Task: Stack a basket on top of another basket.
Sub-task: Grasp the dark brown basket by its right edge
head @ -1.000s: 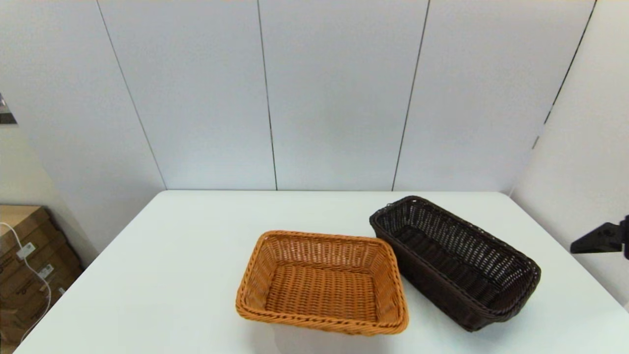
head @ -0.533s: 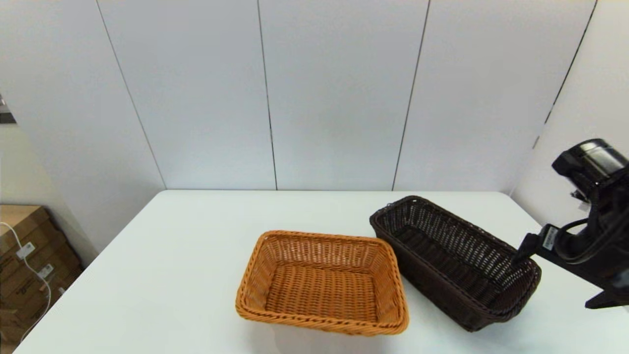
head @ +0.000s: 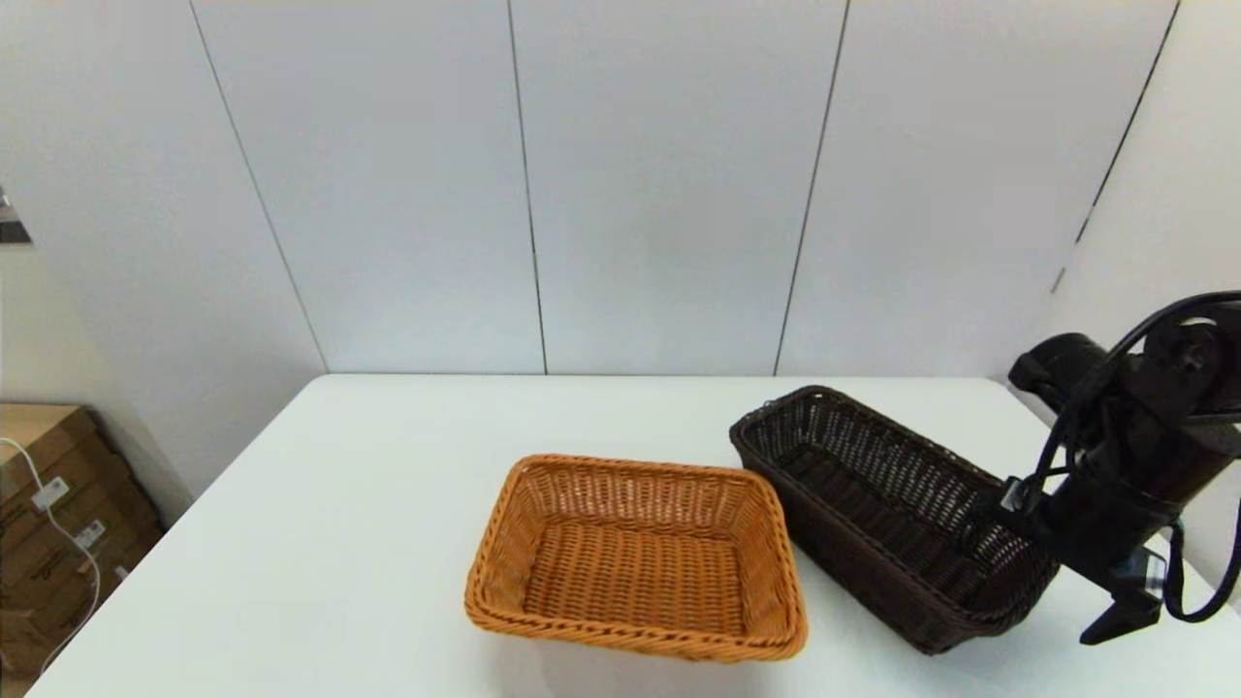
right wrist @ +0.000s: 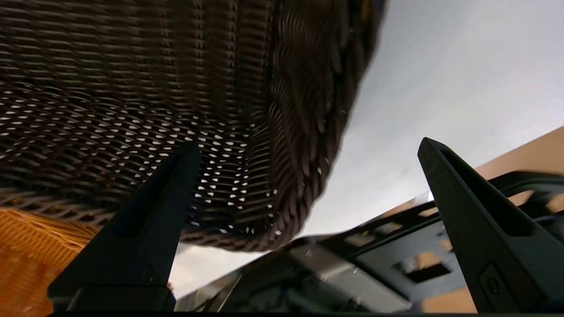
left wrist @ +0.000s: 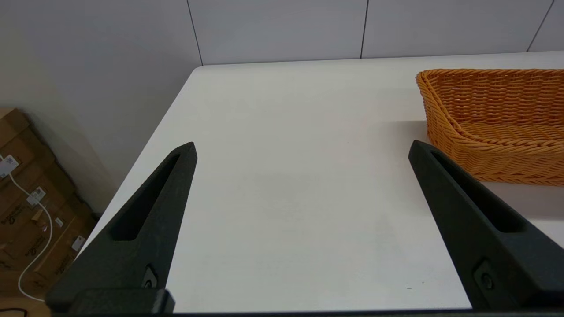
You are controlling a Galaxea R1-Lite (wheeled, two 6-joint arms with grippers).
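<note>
The dark brown basket (head: 873, 494) lies at an angle on the white table (head: 388, 485), right of the orange basket (head: 635, 557); the two almost touch. My right gripper (head: 1059, 567) is open at the dark basket's near right end, straddling its braided rim. In the right wrist view one finger stands over the dark basket's (right wrist: 132, 88) open-weave inside and the other outside it over the table, with nothing clamped. A corner of the orange basket (right wrist: 26, 246) shows beyond. My left gripper (left wrist: 302, 147) hangs open over bare table, to the left of the orange basket (left wrist: 493, 110), out of the head view.
Cardboard boxes (head: 48, 523) with a white cable stand on the floor off the table's left side. Grey wall panels close off the back and right. The table's near edge runs just beside my right arm, with a dark metal frame (right wrist: 352, 259) beyond it.
My right arm has come in from the right edge and dropped down over the dark basket's near right end. Neither basket has moved.
</note>
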